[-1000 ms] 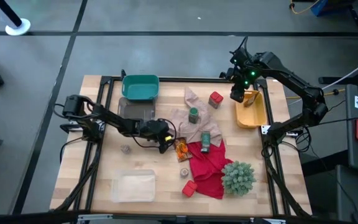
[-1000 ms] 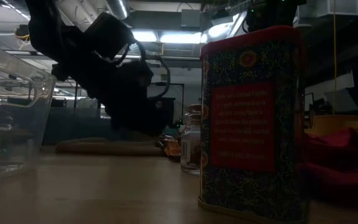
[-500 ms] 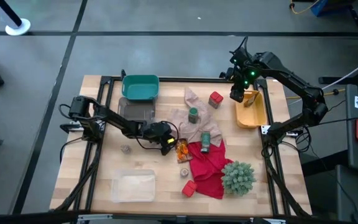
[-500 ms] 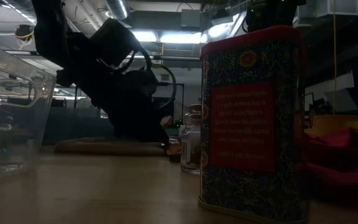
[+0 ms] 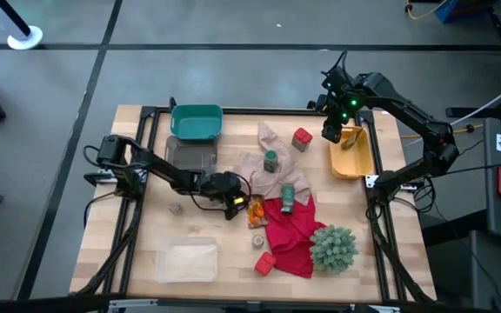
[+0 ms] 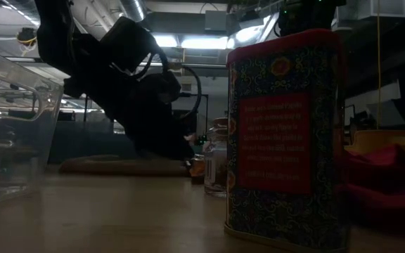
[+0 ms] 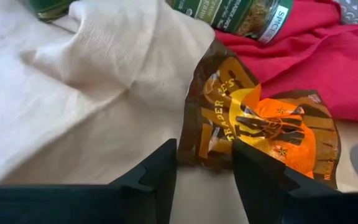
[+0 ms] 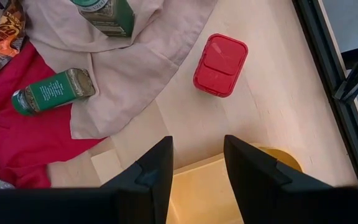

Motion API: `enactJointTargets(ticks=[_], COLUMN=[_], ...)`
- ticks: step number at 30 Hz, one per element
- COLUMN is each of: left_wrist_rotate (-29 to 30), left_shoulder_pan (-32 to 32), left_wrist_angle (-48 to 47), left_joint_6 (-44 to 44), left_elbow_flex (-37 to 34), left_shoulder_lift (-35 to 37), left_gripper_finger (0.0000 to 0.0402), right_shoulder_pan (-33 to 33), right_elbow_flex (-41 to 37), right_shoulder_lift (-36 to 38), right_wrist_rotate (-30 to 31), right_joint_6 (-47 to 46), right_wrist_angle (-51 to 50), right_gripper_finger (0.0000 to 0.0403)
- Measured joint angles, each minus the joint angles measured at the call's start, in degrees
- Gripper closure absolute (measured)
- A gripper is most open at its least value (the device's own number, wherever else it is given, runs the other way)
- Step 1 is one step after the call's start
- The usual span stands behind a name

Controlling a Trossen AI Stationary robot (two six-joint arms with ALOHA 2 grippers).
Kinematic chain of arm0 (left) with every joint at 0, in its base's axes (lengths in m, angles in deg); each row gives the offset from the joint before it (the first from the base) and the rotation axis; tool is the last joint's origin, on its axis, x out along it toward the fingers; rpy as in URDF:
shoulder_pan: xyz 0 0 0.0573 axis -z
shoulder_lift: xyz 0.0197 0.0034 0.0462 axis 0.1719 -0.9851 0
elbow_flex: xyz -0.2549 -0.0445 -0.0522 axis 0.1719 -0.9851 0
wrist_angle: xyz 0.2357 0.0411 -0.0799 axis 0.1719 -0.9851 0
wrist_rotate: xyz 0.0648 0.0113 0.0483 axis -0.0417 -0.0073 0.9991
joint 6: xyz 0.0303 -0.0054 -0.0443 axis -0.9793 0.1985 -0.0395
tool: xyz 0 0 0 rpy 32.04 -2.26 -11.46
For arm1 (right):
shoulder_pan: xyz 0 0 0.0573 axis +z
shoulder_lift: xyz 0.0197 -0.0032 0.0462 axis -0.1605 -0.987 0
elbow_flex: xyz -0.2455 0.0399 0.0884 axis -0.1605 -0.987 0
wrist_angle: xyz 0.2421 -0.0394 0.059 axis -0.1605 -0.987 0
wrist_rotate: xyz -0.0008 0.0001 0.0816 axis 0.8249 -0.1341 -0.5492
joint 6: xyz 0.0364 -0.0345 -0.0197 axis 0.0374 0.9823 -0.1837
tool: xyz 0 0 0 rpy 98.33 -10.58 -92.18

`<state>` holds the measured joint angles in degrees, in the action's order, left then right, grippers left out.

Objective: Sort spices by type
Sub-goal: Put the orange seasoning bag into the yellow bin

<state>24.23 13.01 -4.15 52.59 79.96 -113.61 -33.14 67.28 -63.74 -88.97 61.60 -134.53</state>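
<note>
Left fingers (image 7: pixel 204 171) straddle the orange-brown packet's (image 7: pixel 253 121) edge beside the red cloth (image 7: pixel 328 50), not visibly clamped. Right fingers (image 8: pixel 197 165) gape empty beyond it, above the yellow tray (image 8: pixel 229 199).

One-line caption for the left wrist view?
Left gripper with open jaws at the orange-brown foil packet beside beige cloth.

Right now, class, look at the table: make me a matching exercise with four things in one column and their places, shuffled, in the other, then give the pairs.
Things:
1. orange-brown packet
2. lying green jar
3. red tin
4. upright green jar

Places:
A. on bare wood
B. on the beige cloth
C. half on the red cloth
D. before the left pincer

Pairs: 1-D, 2-C, 3-A, 4-B
</note>
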Motion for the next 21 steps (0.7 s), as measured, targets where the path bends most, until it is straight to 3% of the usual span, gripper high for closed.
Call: enactJointTargets(ticks=[12, 21], left_wrist_rotate=[-2.26, -3.84], left_shoulder_pan=[-0.02, -0.1], left_wrist_angle=[0.18, 0.55], left_joint_6=[-1.17, -2.01], left_elbow_flex=[0.0, -0.02], left_shoulder_lift=[0.0, 0.02], left_gripper_finger=[0.0391, 0.04], right_shoulder_pan=[0.01, 0.0], right_elbow_flex=[0.0, 0.0], right_shoulder_lift=[0.0, 0.0], right_wrist_rotate=[0.0, -0.04], right_joint_6=[0.0, 0.0], right_wrist_angle=[0.0, 0.02], right_gripper_finger=[0.026, 0.026])
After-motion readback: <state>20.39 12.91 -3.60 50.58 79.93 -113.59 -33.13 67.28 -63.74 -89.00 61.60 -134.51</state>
